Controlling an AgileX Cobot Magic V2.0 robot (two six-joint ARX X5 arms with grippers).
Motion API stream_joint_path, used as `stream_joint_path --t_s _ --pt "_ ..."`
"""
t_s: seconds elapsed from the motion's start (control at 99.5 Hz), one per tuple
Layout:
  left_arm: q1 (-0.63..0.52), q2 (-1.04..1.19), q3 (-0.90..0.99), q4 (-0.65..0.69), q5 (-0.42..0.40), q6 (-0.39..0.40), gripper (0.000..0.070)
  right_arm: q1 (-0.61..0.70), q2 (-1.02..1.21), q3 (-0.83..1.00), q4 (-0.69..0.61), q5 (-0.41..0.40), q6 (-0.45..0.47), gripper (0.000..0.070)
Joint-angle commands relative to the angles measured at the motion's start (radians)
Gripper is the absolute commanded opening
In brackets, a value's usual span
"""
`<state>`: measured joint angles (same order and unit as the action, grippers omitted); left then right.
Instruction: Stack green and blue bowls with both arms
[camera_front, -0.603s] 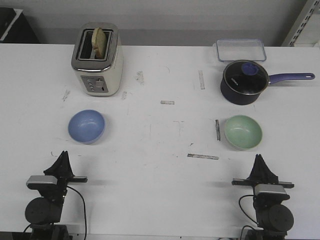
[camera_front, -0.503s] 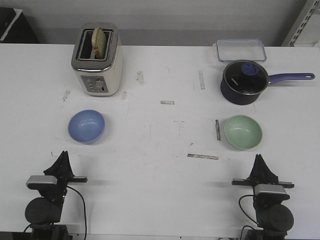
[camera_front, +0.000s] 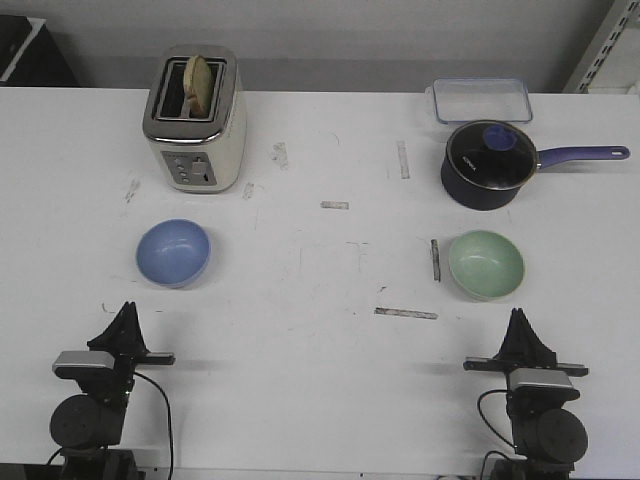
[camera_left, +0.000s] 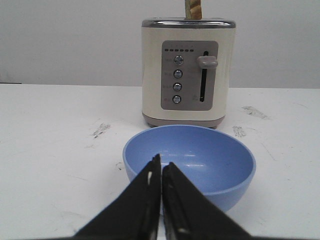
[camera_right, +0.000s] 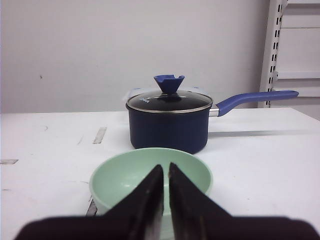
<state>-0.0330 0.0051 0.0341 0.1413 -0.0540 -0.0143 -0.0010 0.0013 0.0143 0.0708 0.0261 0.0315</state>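
The blue bowl (camera_front: 174, 252) sits upright and empty on the left of the white table; it also shows in the left wrist view (camera_left: 200, 162). The green bowl (camera_front: 486, 264) sits upright and empty on the right, and shows in the right wrist view (camera_right: 130, 175). My left gripper (camera_front: 127, 312) rests near the table's front edge, in front of the blue bowl and apart from it, shut and empty (camera_left: 161, 165). My right gripper (camera_front: 519, 318) rests near the front edge in front of the green bowl, shut and empty (camera_right: 165, 169).
A cream toaster (camera_front: 195, 120) with bread in its slot stands at the back left. A dark navy saucepan (camera_front: 487, 165) with a glass lid stands behind the green bowl, handle to the right. A clear plastic container (camera_front: 481, 99) lies behind it. Tape marks dot the table.
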Motion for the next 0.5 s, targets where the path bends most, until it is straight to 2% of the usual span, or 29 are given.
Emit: stream_joint_path --t_s 0.0,0.231,0.493 --pt "0.001 -0.002 -0.022 0.010 0.001 -0.005 0.0002 0.000 0.000 0.004 0.011 -0.002 0.013 0.0009" --pt "0.001 -0.002 -0.022 0.010 0.002 -0.005 0.0003 0.002 0.044 0.079 -0.042 -0.072 0.032 0.0008" --pt "0.001 -0.002 -0.022 0.010 0.001 -0.005 0.0002 0.002 0.233 0.217 -0.071 -0.079 0.032 0.0008"
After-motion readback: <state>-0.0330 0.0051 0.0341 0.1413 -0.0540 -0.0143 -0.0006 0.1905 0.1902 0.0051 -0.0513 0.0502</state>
